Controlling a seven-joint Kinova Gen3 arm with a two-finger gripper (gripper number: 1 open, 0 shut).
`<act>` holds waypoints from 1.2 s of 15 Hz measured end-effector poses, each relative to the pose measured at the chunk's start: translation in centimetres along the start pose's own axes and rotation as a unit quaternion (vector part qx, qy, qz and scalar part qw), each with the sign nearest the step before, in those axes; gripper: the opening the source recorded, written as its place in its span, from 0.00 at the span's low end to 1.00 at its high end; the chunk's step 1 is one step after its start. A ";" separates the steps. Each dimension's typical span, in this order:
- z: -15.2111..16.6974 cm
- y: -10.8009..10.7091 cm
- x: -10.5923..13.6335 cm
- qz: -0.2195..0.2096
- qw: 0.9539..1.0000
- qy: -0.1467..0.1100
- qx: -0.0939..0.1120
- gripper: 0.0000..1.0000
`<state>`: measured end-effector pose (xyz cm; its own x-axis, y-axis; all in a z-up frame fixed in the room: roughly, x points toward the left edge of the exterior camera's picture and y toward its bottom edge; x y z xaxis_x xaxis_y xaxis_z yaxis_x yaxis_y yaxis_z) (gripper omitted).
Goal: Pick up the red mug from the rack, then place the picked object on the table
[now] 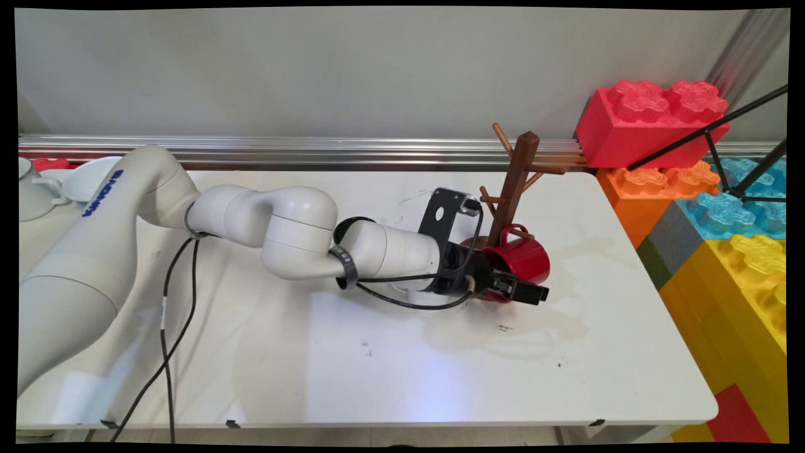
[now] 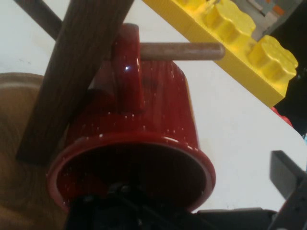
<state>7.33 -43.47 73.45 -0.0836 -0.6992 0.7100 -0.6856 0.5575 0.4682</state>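
Observation:
A red mug (image 1: 525, 258) (image 2: 144, 120) hangs by its handle on a low peg (image 2: 182, 51) of the brown wooden mug tree (image 1: 516, 182) (image 2: 76, 72), with its mouth towards the hand. My gripper (image 1: 512, 283) (image 2: 206, 191) is at the mug's rim and looks open. One finger (image 2: 288, 177) stands clear of the rim on the outside. The other is hidden at the mug's dark mouth. The tree's round base (image 2: 19, 143) lies under the mug.
Big toy blocks are stacked past the table's right edge: red (image 1: 648, 123), orange (image 1: 654, 182), blue (image 1: 736, 207), yellow (image 1: 742, 283) (image 2: 240, 43). Black tripod legs (image 1: 723, 126) cross them. White crockery (image 1: 44, 182) sits at the far left.

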 end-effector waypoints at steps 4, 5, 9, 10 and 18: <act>0.1 0.1 0.1 -0.004 1.000 0.003 0.006 0.00; 0.1 0.1 0.1 -0.005 1.000 0.004 0.008 0.00; -0.3 0.0 0.2 -0.016 1.000 0.008 0.019 0.00; -0.5 0.0 0.2 -0.019 1.000 0.008 0.021 0.00; -1.9 0.9 0.7 -0.035 0.999 0.012 0.015 0.00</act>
<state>8.08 -42.61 75.35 -0.0185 -0.7252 0.6883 -0.7108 0.4937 0.5010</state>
